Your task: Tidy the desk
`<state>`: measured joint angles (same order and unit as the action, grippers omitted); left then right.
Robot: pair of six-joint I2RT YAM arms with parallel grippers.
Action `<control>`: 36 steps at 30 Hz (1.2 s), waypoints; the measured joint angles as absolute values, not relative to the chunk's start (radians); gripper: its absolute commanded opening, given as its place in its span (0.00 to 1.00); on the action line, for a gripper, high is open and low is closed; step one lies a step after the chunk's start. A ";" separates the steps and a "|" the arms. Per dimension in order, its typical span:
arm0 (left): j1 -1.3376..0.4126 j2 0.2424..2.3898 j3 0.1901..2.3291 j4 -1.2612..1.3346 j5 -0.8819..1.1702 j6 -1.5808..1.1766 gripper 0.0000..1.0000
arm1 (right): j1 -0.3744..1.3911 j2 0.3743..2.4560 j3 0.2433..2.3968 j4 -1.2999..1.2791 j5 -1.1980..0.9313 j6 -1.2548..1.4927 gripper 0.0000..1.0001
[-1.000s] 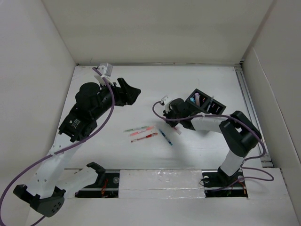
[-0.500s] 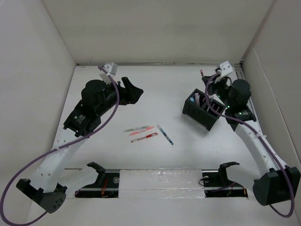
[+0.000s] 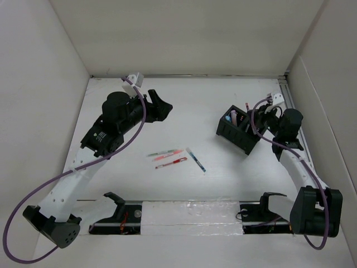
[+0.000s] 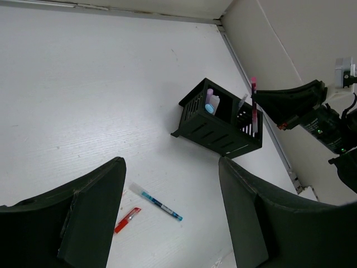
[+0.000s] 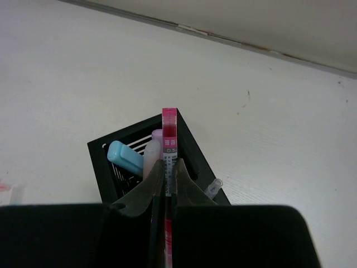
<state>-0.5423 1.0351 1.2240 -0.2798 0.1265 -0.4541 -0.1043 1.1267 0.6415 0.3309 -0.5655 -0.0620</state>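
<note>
The desk [image 3: 195,95] is flat and white, filling the middle of the top view. The left gripper [image 4: 170,218] hangs open over its upper left. The right gripper [image 5: 167,173] pinches a pink pen [image 5: 169,125] above the black box [image 3: 234,137].

Overhead view over the whole desk [image 3: 189,103]; oblique wrist views, black organizer [image 3: 234,137] common to all.

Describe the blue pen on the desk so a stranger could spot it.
Find the black box on the white desk, right side. Among the loose pens to its left, the blue pen lies closest to the box, the only one not pink, red or green.
</note>
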 measured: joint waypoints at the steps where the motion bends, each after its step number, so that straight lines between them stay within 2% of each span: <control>1: -0.542 1.035 1.224 -0.279 0.126 -0.454 0.63 | -0.104 1.118 0.638 0.335 -0.566 -0.062 0.08; 2: -0.542 1.034 1.224 -0.279 0.124 -0.454 0.63 | -0.104 1.104 0.634 0.336 -0.565 -0.062 0.15; 3: -0.542 1.034 1.224 -0.279 0.123 -0.454 0.63 | -0.105 1.089 0.630 0.339 -0.565 -0.062 0.29; 6: -0.542 1.032 1.224 -0.279 0.120 -0.455 0.63 | -0.110 1.058 0.622 0.344 -0.564 -0.068 0.47; 9: -0.542 1.031 1.224 -0.280 0.117 -0.454 0.63 | -0.118 1.047 0.622 0.336 -0.560 -0.081 0.55; 11: -0.542 1.031 1.224 -0.279 0.114 -0.454 0.63 | -0.122 1.038 0.622 0.321 -0.556 -0.089 0.56; 12: -0.542 1.030 1.224 -0.280 0.112 -0.454 0.63 | -0.124 1.034 0.624 0.311 -0.555 -0.094 0.50; 13: -0.542 1.030 1.224 -0.280 0.111 -0.454 0.63 | -0.124 1.031 0.630 0.295 -0.554 -0.105 0.42; 14: -0.542 1.029 1.224 -0.280 0.109 -0.454 0.63 | -0.124 1.028 0.638 0.265 -0.555 -0.121 0.17; 15: -0.542 1.028 1.224 -0.280 0.107 -0.454 0.63 | -0.124 1.025 0.653 0.265 -0.555 -0.121 0.07; 16: -0.542 1.026 1.224 -0.280 0.106 -0.454 0.63 | -0.117 1.023 0.668 0.246 -0.554 -0.138 0.07; 17: -0.542 1.024 1.224 -0.280 0.104 -0.454 0.64 | -0.107 1.023 0.692 0.212 -0.548 -0.147 0.00; 21: -0.542 1.012 1.224 -0.280 0.097 -0.454 0.64 | 0.036 1.040 0.783 0.115 -0.508 -0.214 0.00; 23: -0.542 1.007 1.224 -0.280 0.094 -0.454 0.64 | 0.165 1.058 0.805 0.077 -0.460 -0.247 0.02; 25: -0.542 1.003 1.224 -0.280 0.090 -0.454 0.63 | 0.315 1.094 0.810 0.041 -0.418 -0.268 0.14; 26: -0.542 1.002 1.224 -0.281 0.088 -0.453 0.63 | 0.382 1.122 0.811 0.024 -0.395 -0.275 0.30; 27: -0.542 1.001 1.224 -0.281 0.084 -0.453 0.64 | 0.443 1.158 0.811 0.007 -0.374 -0.279 0.38; 29: -0.542 0.998 1.224 -0.281 0.076 -0.453 0.63 | 0.542 1.238 0.811 -0.025 -0.336 -0.289 0.47; 32: -0.542 0.989 1.223 -0.281 0.071 -0.453 0.63 | 0.635 1.351 0.813 -0.075 -0.283 -0.293 0.51; 36: -0.542 0.976 1.222 -0.281 0.069 -0.453 0.63 | 0.701 1.473 0.842 -0.125 -0.223 -0.291 0.51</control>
<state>-0.5423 0.9756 1.2224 -0.2810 0.0689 -0.4534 0.7013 1.4731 0.8417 -0.1253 -0.2230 -0.2913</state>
